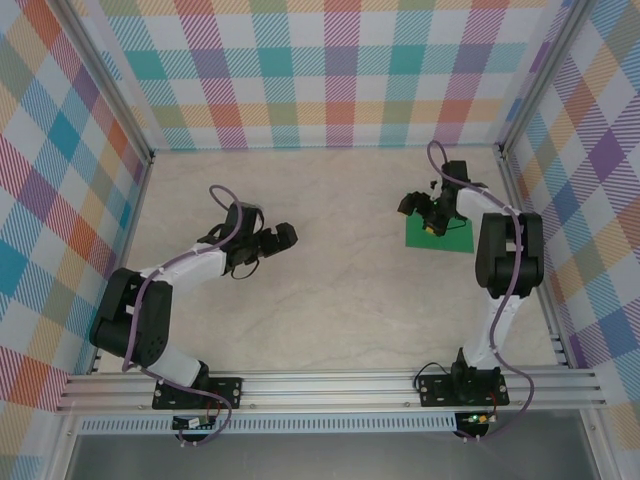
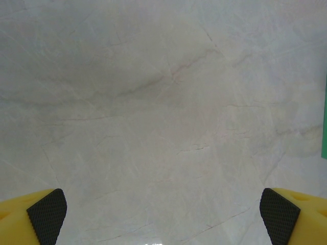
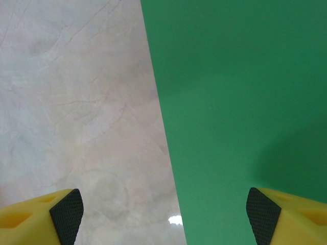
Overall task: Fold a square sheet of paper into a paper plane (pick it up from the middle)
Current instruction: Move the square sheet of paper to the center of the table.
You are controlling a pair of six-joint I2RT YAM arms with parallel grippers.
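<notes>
While the right gripper (image 3: 163,217) hangs spread astride one edge of the flat sheet (image 3: 235,102), perhaps just clear of it, the left gripper (image 2: 163,217), also spread, sits well apart over bare table (image 2: 153,102); plaid walls (image 1: 330,80) surround.

Pale marbled table (image 1: 340,300) ringed by pastel plaid walls (image 1: 330,70).

A robot lab test cell: a marble-look table (image 1: 340,300) boxed in by plaid walls (image 1: 320,70) on aluminium posts (image 1: 100,78), a left arm (image 1: 150,310) and right arm (image 1: 505,260) bolted to a front rail (image 1: 330,385).
</notes>
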